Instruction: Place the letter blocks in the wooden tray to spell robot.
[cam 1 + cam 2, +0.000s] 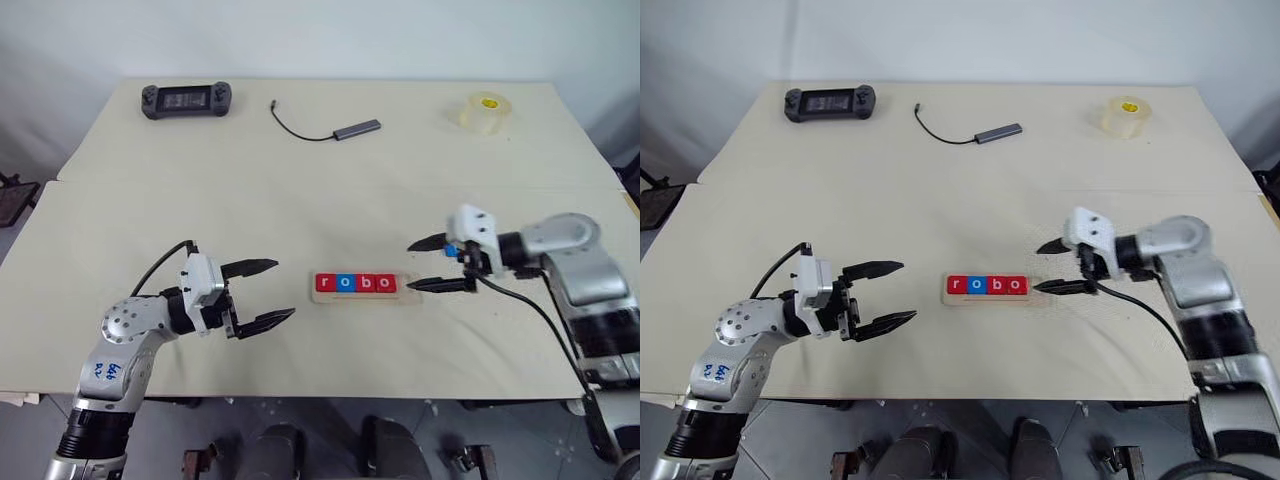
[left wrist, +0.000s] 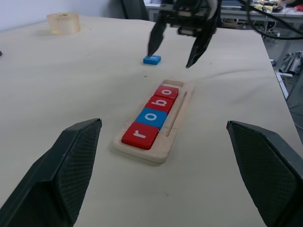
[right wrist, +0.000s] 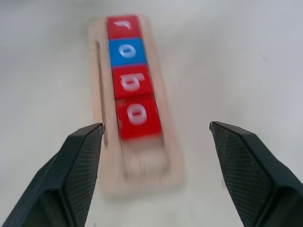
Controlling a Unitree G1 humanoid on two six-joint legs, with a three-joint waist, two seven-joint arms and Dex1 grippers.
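4 letter blocks (image 1: pixel 356 283), reading r, o, b, o, are seated side by side in the wooden tray (image 1: pixel 404 292), whose long axis runs left to right across the table between the two arms, with 1 empty place left at its right end. The right gripper (image 1: pixel 440 264) is seen wide open and empty just beside that free end, and the remaining blue block (image 2: pixel 152 59) lies on the table just behind it, on the far side of the tray, so the right arm is judged much the nearer for the pick. The left gripper (image 1: pixel 262 293) is also held wide open and empty, well to the left of the tray.
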